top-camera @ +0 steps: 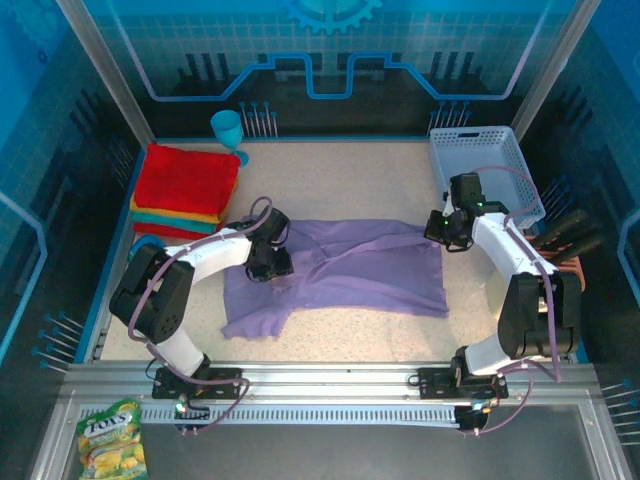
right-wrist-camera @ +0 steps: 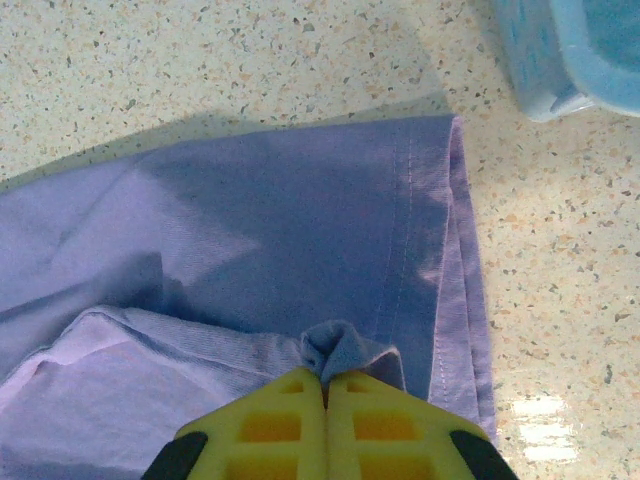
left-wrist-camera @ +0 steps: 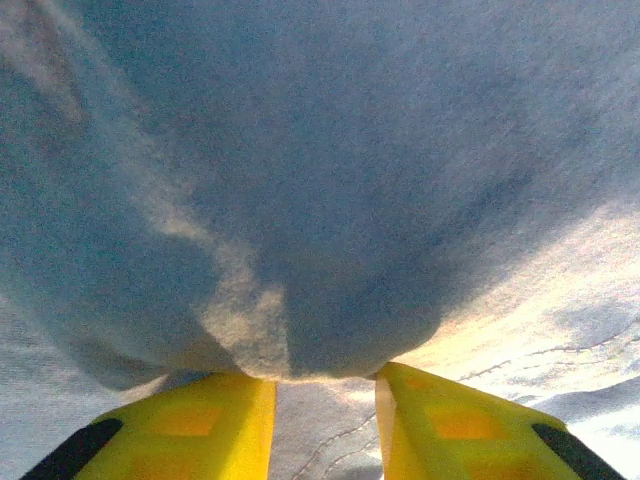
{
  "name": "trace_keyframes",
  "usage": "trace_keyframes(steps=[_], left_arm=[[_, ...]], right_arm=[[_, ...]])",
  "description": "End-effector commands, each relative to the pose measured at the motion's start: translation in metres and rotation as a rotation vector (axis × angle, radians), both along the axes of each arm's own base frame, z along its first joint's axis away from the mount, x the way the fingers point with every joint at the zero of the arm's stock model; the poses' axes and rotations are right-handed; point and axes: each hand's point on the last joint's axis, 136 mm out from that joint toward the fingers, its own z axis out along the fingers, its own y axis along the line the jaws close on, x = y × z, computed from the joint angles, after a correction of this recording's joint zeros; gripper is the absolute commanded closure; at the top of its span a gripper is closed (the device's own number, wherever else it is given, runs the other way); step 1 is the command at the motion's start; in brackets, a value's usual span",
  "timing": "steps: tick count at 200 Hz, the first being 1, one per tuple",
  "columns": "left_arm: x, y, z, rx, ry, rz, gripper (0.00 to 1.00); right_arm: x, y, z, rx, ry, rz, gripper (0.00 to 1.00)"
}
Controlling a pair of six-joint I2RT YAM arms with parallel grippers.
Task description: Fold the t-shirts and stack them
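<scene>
A lavender-purple t-shirt point(top-camera: 350, 268) lies spread out and creased mid-table. My left gripper point(top-camera: 270, 262) is down on its left part. In the left wrist view a bulging fold of the shirt point(left-wrist-camera: 320, 180) covers the tips of my left gripper point(left-wrist-camera: 325, 375). Its yellow fingers point(left-wrist-camera: 220, 420) stand apart, with flat stitched cloth showing in the gap. My right gripper point(top-camera: 445, 232) is at the shirt's right edge. In the right wrist view my right gripper point(right-wrist-camera: 325, 372) is shut on a small pinch of the shirt point(right-wrist-camera: 280, 220) beside the hem. The folded t-shirts point(top-camera: 185, 185) are stacked at the back left, red on top.
A pale blue lattice basket point(top-camera: 485, 170) stands at the back right, and its corner point(right-wrist-camera: 580, 50) lies close beyond the shirt's hem. A teal cup point(top-camera: 228, 128) stands behind the stack. A snack bag point(top-camera: 112, 438) lies off the table at the front left.
</scene>
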Motion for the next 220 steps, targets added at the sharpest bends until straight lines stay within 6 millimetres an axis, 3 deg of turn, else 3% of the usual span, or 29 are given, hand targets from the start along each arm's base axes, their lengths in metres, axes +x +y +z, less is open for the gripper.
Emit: trace_keyframes(steps=[1,87,132,173,220], left_arm=[[-0.002,0.007,-0.003,0.034,0.013,-0.009,0.71],[0.02,0.007,0.008,0.026,-0.041,-0.002,1.0],[0.023,0.019,0.038,-0.021,-0.122,0.037,1.0],[0.012,0.023,0.067,-0.156,-0.19,0.091,1.0],[-0.012,0.039,0.062,-0.196,-0.157,0.128,1.0]], right_arm=[[0.006,-0.004,0.007,0.007,-0.017,-0.007,1.0],[0.006,-0.004,0.009,0.005,-0.018,-0.007,1.0],[0.005,-0.004,0.008,0.007,-0.015,-0.007,1.0],[0.006,-0.003,0.008,0.015,-0.017,-0.007,1.0],[0.006,-0.004,0.01,0.011,-0.02,-0.007,1.0]])
